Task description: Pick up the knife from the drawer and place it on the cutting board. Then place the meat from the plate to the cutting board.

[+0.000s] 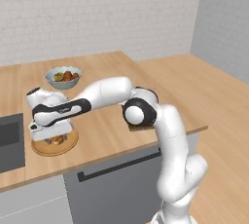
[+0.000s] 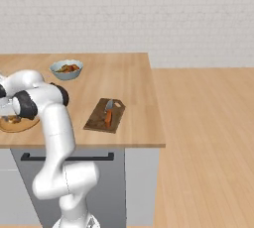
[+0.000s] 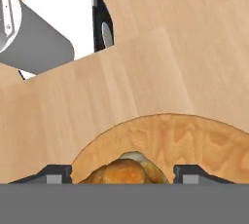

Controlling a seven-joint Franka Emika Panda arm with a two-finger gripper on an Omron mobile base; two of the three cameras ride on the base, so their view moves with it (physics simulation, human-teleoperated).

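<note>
no readable text, no labels, a small brand mark on the arm, no numbers anywhere

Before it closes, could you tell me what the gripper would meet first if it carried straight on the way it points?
Most likely the meat: it sits between the gripper tips, on the plate. How much gap remains above it is unclear.

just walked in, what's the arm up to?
The knife already lies on the cutting board. The arm has swung left, and its gripper sits low over the plate, one finger on either side of the meat. The jaws aren't shut on it yet, so the meat is still on the plate.
</note>
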